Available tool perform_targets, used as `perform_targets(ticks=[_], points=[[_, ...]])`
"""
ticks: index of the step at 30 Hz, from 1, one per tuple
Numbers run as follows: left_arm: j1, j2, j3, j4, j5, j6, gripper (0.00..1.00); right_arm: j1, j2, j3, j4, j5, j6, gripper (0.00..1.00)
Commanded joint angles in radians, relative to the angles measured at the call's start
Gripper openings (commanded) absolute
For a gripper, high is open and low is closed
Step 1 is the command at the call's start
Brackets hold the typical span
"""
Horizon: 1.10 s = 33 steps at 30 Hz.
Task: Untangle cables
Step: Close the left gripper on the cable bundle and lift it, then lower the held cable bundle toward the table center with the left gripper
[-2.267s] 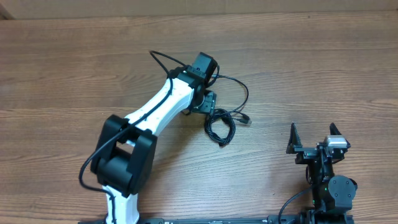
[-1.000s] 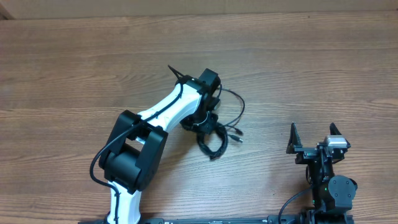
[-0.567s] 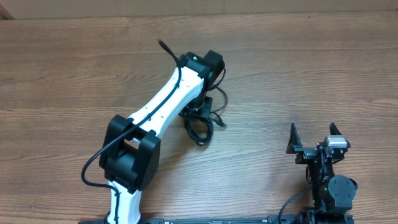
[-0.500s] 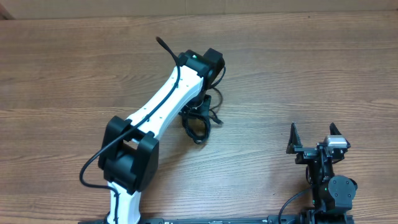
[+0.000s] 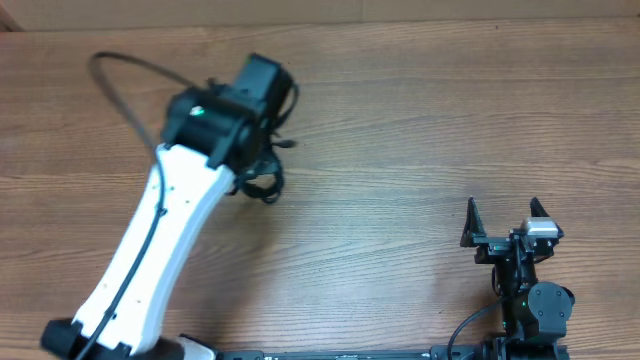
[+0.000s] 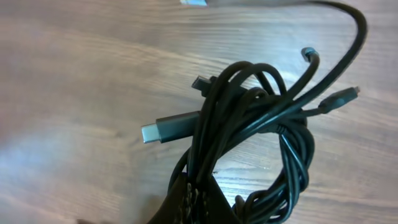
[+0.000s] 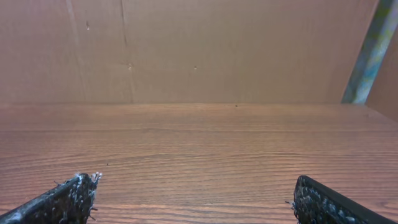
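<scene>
Two thin black cables [image 5: 268,186] show from overhead only as a small dark tangle poking out from under the left arm's wrist, a little left of centre in the view. The left claw [image 5: 255,170] is hidden beneath that wrist. The right claw [image 5: 505,214] sits at the near right edge, well apart from the tangle, its fingers spread wide with nothing between them.

The left wrist view gives what overhead hides: the left claw [image 6: 198,202] is pinched tight on the lower part of the bundle. The cords wind round one another in several overlapping loops. A flat grey plug [image 6: 155,132] juts out to the left, and slimmer tips [image 6: 351,91] stick out at the upper right. The wood behind is blurred.

The right wrist view shows only two dark fingertips [image 7: 62,202] at the lower corners, bare bench between them, and a brown wall [image 7: 199,50] beyond.
</scene>
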Motion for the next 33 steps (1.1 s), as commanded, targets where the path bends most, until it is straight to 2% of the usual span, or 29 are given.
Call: perform_targets(ticks=[1,5,7,15,19,26,30,33], points=[[0.011,-0.019,-0.033,-0.033,-0.027,-0.330,0.05,-0.008,-0.010,-0.010,0.006,0.010,-0.002,1.00],[0.008,-0.017,-0.150,-0.032,0.044,-0.616,0.04,-0.008,-0.010,-0.011,0.006,0.010,-0.002,1.00],[0.004,-0.017,-0.230,0.016,0.117,-0.699,0.05,-0.008,-0.010,-0.010,0.006,0.010,-0.002,1.00],[0.003,-0.017,-0.559,0.388,0.437,-0.776,0.04,-0.008,-0.010,-0.011,0.006,0.010,-0.002,1.00],[0.003,-0.013,-0.659,0.514,0.469,-0.779,0.05,-0.008,-0.010,-0.010,0.006,0.010,-0.002,1.00],[0.003,-0.011,-0.723,0.556,0.446,-0.737,0.18,-0.008,-0.010,-0.011,0.006,0.010,-0.002,1.00],[0.003,-0.011,-0.723,0.556,0.393,-0.645,0.33,-0.008,-0.010,-0.011,0.006,0.010,-0.002,1.00],[0.003,-0.011,-0.723,0.557,0.352,-0.528,0.47,-0.008,-0.010,-0.010,0.006,0.010,-0.002,1.00]])
